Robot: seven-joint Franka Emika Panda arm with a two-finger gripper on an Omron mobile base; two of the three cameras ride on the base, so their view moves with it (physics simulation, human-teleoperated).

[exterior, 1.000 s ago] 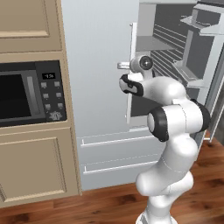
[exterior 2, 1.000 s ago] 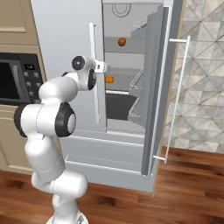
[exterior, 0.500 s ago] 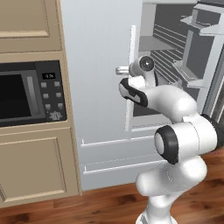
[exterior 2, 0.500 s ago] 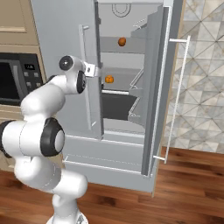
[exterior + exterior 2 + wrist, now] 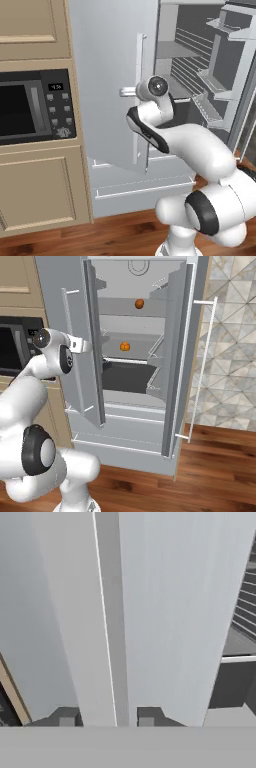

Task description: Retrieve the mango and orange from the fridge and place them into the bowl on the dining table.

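Observation:
The fridge [image 5: 140, 426] stands ahead with its right door [image 5: 200, 356] wide open and its left door [image 5: 110, 75] partly swung out. My gripper [image 5: 107, 719] is shut on the left door's long vertical handle [image 5: 107, 612], one fingertip on each side of the bar. The same gripper [image 5: 82, 346] reaches that handle [image 5: 66, 346] from the front. Inside, the reddish mango [image 5: 139, 303] sits on the upper shelf. One shelf down lies the bright orange [image 5: 124, 346]. The bowl and the dining table are out of view.
A black-fronted microwave [image 5: 30, 107] sits in beige cabinets [image 5: 40, 185] left of the fridge. The open right door carries shelf racks [image 5: 220, 65]. A tiled wall [image 5: 232, 331] stands to the right, with wood floor [image 5: 215, 466] below. The fridge drawers [image 5: 140, 180] are below the doors.
My gripper has closed on the left door's handle and pulled it toward me. The door has swung from nearly closed to partly open, and my arm has folded back with it.

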